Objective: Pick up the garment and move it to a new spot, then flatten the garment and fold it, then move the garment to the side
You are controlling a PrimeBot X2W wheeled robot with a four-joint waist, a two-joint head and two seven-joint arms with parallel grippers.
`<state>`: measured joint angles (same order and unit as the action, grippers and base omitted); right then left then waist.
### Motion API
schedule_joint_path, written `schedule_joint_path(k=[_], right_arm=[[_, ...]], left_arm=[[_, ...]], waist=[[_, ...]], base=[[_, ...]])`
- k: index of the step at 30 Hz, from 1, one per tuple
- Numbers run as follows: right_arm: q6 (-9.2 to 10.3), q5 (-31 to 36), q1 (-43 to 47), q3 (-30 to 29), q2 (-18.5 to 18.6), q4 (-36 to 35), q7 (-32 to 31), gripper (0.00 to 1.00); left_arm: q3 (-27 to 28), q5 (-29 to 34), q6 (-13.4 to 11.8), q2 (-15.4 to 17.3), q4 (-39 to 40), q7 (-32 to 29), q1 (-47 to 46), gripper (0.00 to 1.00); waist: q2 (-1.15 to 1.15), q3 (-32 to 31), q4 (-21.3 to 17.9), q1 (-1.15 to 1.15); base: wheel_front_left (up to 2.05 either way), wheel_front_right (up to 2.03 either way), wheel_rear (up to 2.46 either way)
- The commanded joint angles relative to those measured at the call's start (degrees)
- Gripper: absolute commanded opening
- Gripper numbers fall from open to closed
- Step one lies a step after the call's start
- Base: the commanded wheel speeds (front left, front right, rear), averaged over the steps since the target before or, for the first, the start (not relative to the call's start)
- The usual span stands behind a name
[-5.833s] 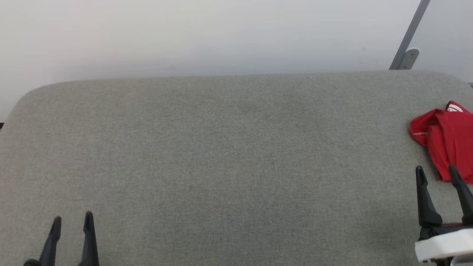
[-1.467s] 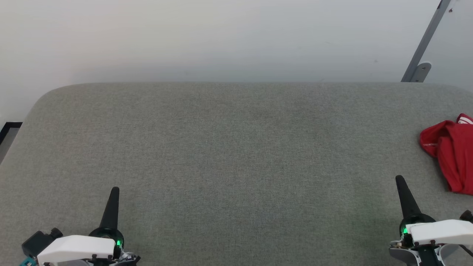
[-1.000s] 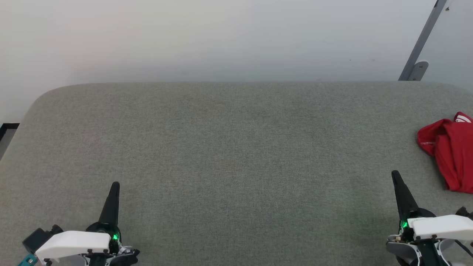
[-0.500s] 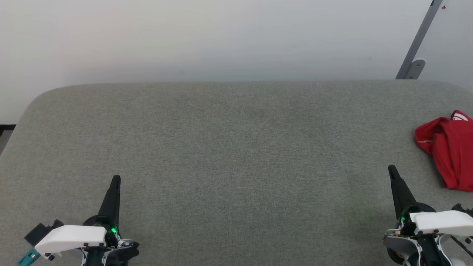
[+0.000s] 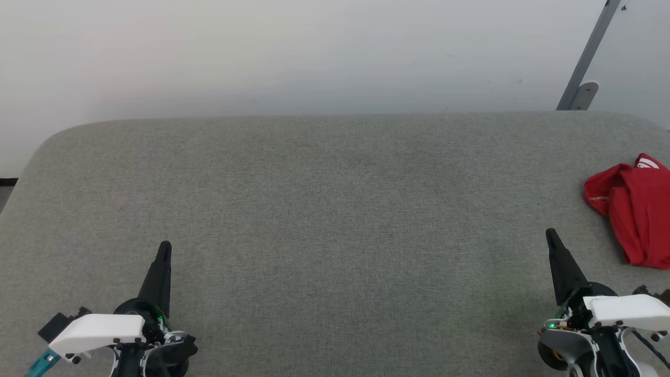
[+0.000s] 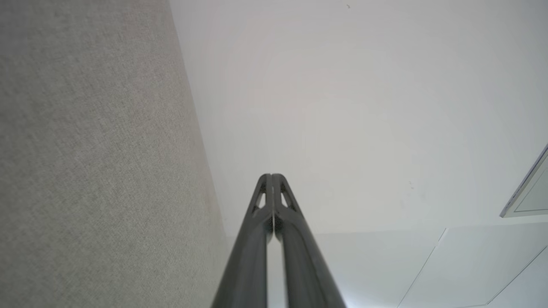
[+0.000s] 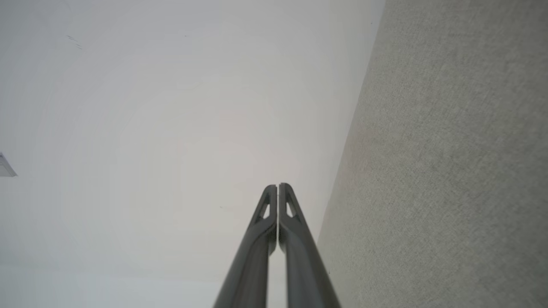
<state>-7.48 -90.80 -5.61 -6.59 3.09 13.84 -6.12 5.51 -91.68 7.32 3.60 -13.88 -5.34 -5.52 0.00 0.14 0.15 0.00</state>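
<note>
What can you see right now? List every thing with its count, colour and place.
garment: one, red with a little white trim, folded at the surface's right edge, partly cut off by the head view
surface: one, grey fabric, spanning the head view
wall: one, white, behind the surface
strut: one, grey metal, slanting at top right
left gripper: one, dark fingers shut, lower left
right gripper: one, dark fingers shut, lower right, short of the garment

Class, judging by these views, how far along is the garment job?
Done: the garment lies folded and set aside at the right edge of the grey surface. In hand: nothing; the left end effector and right end effector are shut, empty, apart from it. Left: nothing.
</note>
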Motion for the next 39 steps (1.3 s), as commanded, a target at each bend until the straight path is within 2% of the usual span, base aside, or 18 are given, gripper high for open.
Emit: schedule_joint_path(k=[1, 39], right_arm=[[-0.02, -1.1, -0.9, 0.1, -0.3, 0.3, -0.4, 0.0], [-0.02, -1.7, -0.8, 0.1, -0.3, 0.3, -0.6, 0.0]], left_arm=[[0.2, -0.9, 0.3, -0.1, -0.1, -0.5, -0.9, 0.0], [0.6, -1.1, 0.3, -0.4, -0.2, -1.0, -1.1, 0.0]], waist=[[0.0, 0.0, -0.1, 0.0], [0.0, 0.0, -0.1, 0.0]], base=[[0.0, 0.0, 0.0], [0.0, 0.0, 0.0]])
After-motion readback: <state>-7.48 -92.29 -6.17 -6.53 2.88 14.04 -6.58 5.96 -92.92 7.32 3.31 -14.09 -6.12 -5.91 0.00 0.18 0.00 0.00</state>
